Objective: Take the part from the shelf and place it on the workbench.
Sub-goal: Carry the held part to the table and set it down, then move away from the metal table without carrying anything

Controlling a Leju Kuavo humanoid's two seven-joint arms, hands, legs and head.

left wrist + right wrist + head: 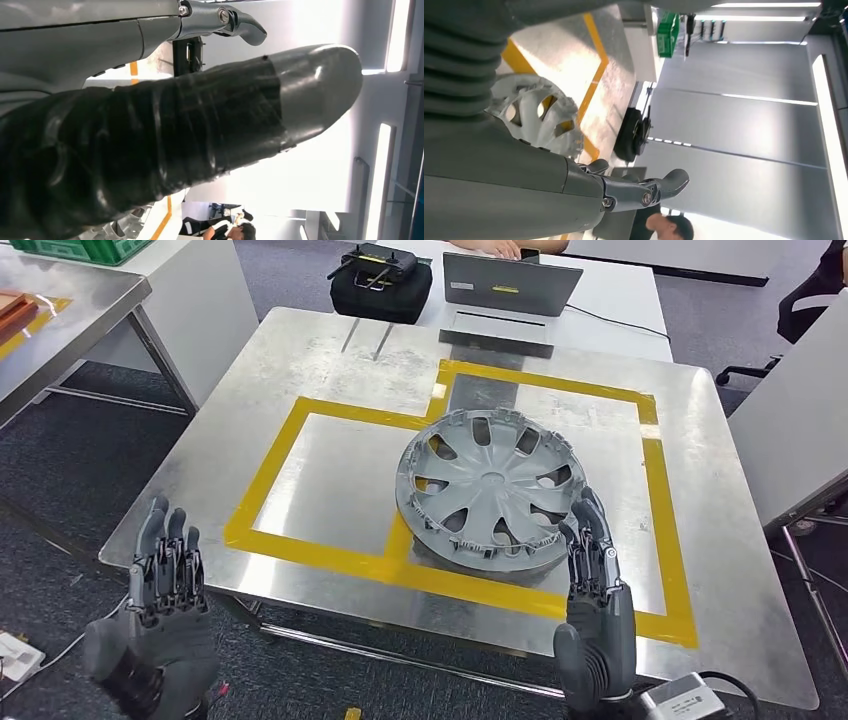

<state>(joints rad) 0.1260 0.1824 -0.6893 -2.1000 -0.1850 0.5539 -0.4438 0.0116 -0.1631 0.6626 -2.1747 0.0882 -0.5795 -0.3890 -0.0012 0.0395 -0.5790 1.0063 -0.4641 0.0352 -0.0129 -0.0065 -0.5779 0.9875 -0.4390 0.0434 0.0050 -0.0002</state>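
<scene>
A grey wheel cover [490, 488] lies flat on the steel workbench [350, 370], across the near right part of a yellow tape frame [300, 425]. My right hand [595, 610] is at the bench's near edge, fingers straight and apart, their tips just short of the cover's near right rim, holding nothing. My left hand [160, 615] hovers off the bench's near left corner, fingers extended, empty. The right wrist view shows the cover [531, 112] beside the hand's ribbed cover [454, 65]. A taped thumb [200, 130] fills the left wrist view.
A black bag [382, 285] and an open laptop [510, 285] sit on a white table beyond the bench, where a person sits. Another steel table [60, 310] stands at the left and a white panel [790, 430] at the right. A grey box with a cable [688, 702] lies near the right hand.
</scene>
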